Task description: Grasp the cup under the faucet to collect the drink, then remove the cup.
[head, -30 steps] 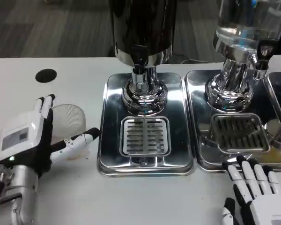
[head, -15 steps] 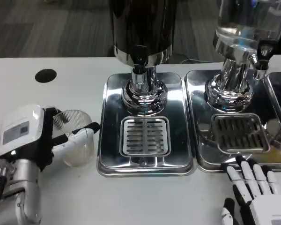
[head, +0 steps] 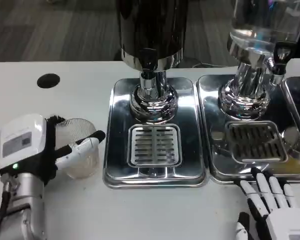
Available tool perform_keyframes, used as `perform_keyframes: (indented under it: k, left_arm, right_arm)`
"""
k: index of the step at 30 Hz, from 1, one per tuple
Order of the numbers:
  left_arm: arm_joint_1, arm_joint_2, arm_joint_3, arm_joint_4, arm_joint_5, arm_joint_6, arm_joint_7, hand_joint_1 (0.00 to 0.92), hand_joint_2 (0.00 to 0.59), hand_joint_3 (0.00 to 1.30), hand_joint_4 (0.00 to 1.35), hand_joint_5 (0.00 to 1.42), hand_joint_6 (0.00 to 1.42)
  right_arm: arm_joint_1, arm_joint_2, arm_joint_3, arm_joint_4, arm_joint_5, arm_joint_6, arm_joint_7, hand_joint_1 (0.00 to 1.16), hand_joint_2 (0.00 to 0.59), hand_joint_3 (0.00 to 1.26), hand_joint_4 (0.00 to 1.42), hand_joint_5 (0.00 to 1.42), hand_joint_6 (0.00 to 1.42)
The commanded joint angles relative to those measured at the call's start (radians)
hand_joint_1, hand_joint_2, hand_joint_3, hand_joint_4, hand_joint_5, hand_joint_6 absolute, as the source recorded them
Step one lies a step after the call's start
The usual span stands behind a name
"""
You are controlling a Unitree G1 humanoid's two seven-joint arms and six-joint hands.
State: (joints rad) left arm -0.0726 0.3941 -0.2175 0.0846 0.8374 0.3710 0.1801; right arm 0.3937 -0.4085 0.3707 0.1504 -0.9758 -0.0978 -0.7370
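Gripping a clear plastic cup (head: 79,150), the left robot hand (head: 37,150) sits at the left of the white bench (head: 65,210), its fingers closed around the cup with one white finger laid across the front of the wall. The cup stands beside the left edge of the left drip tray (head: 155,132), not on it, and well short of the faucet (head: 149,62). Its transparency makes its base and far wall hard to read, and whether it touches the bench cannot be told; the robot hand's black palm hides its left side.

The dark dispenser (head: 152,27) above the faucet is cut off by the top edge. To its right a second dispenser (head: 262,25) with a clear vessel is likewise cropped, standing on its own tray (head: 210,150), whose right part runs out of frame.

The right robot hand (head: 270,207) lies at the lower right, cut by the bottom edge, fingers spread and straight, holding nothing, fingertips near the front lip of the right tray; whether they touch it is unclear.

A black round spot (head: 49,80) marks the bench at upper left
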Motion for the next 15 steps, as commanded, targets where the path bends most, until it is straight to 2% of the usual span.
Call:
perform_keyframes:
  k: [1, 7, 9, 11, 15]
  left_arm:
    - [0.041, -0.002, 0.004, -0.039, 0.021, -0.011, 0.062, 0.0, 0.006, 0.18, 0.06, 0.44, 0.69]
    - [0.084, -0.004, 0.029, -0.085, 0.0, -0.056, 0.141, 0.0, 0.0, 0.11, 0.05, 0.43, 0.69]
    - [0.099, -0.006, 0.041, -0.091, -0.016, -0.082, 0.162, 0.0, 0.0, 0.06, 0.01, 0.39, 0.62]
    - [0.117, -0.009, 0.056, -0.099, -0.037, -0.12, 0.185, 0.0, 0.0, 0.0, 0.0, 0.31, 0.47]
    - [0.157, -0.016, 0.089, -0.071, -0.106, -0.236, 0.237, 0.0, 0.0, 0.0, 0.0, 0.19, 0.28]
  right_arm:
    - [-0.007, -0.002, -0.001, 0.009, 0.008, -0.012, -0.015, 0.06, 0.567, 0.16, 0.0, 0.0, 0.01]
    - [-0.004, -0.002, -0.002, 0.014, 0.011, -0.016, -0.016, 0.06, 0.567, 0.16, 0.0, 0.0, 0.02]
    - [-0.001, -0.002, -0.003, 0.012, 0.011, -0.017, -0.017, 0.06, 0.565, 0.16, 0.0, 0.0, 0.02]
    - [0.001, -0.003, -0.005, 0.009, 0.013, -0.018, -0.018, 0.06, 0.562, 0.16, 0.0, 0.0, 0.02]
    - [0.009, -0.007, -0.007, 0.005, 0.02, -0.021, -0.018, 0.06, 0.558, 0.16, 0.0, 0.0, 0.02]
